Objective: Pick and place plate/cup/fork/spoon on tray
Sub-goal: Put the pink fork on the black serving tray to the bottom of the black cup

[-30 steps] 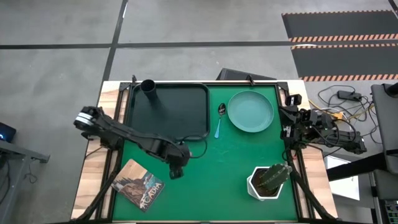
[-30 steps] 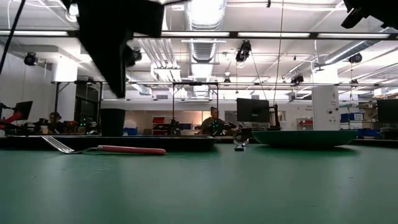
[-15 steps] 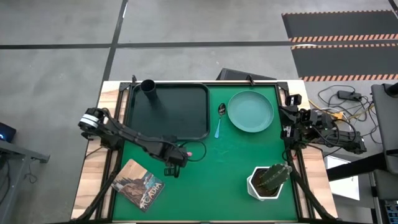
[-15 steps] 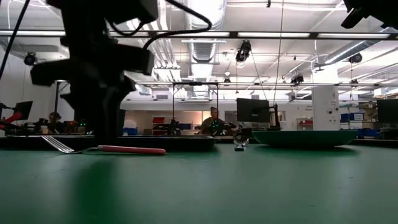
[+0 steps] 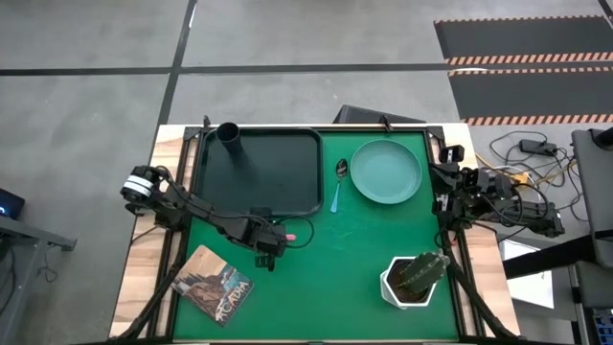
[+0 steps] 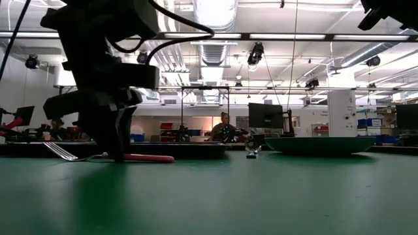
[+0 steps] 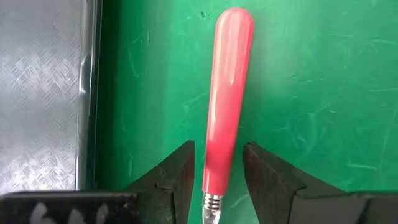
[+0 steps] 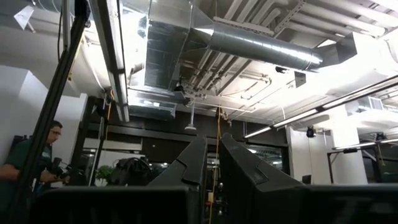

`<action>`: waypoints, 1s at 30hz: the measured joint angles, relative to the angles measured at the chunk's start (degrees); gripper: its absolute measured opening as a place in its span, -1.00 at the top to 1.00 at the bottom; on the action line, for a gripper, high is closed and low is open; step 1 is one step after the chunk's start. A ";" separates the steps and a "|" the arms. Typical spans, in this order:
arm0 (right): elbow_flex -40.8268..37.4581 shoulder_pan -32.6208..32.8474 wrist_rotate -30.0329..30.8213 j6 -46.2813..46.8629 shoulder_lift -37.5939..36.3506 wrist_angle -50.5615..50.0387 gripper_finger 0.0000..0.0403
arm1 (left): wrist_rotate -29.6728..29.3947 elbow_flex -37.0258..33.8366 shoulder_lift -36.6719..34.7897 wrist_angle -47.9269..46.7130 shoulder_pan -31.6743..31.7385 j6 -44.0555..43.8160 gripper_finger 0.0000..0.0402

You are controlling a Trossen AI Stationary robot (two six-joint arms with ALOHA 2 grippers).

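Note:
The fork lies flat on the green mat just near of the tray; its pink-red handle (image 7: 227, 93) shows in the left wrist view, and its tines (image 6: 62, 151) in the low view. My left gripper (image 7: 219, 152) is open and down at the mat. Its fingers stand on either side of the handle close to the tine end, with a thin gap on each side. It also shows in the high view (image 5: 269, 243). The black cup (image 5: 228, 132) stands in the far left corner of the tray (image 5: 278, 168). The teal plate (image 5: 385, 172) and the blue-handled spoon (image 5: 337, 187) lie right of the tray. My right gripper (image 8: 212, 162) waits slightly open at the table's right edge.
A white pot with a green plant (image 5: 414, 278) stands at the near right. A picture book (image 5: 215, 285) lies at the near left, close to my left arm. The tray's near rim (image 7: 87, 93) runs beside the fork.
My left gripper has come down from well above the mat to the fork and shifted slightly toward the table's far edge, so that its fingers now straddle the handle. The fork has stayed where it was.

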 joint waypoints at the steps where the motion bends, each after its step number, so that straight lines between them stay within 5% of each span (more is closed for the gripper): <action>1: 0.00 0.00 0.00 0.04 0.00 -0.02 0.84 | 0.05 -0.29 -0.04 0.49 -0.02 0.01 0.42; 11: 0.00 0.00 0.01 -0.01 0.00 -0.20 0.84 | 3.74 -0.30 -0.96 1.58 -0.01 -0.65 0.96; 30: 0.00 0.00 0.02 -0.02 0.00 -0.24 0.84 | 7.48 11.50 -5.02 -3.61 -1.55 4.03 1.00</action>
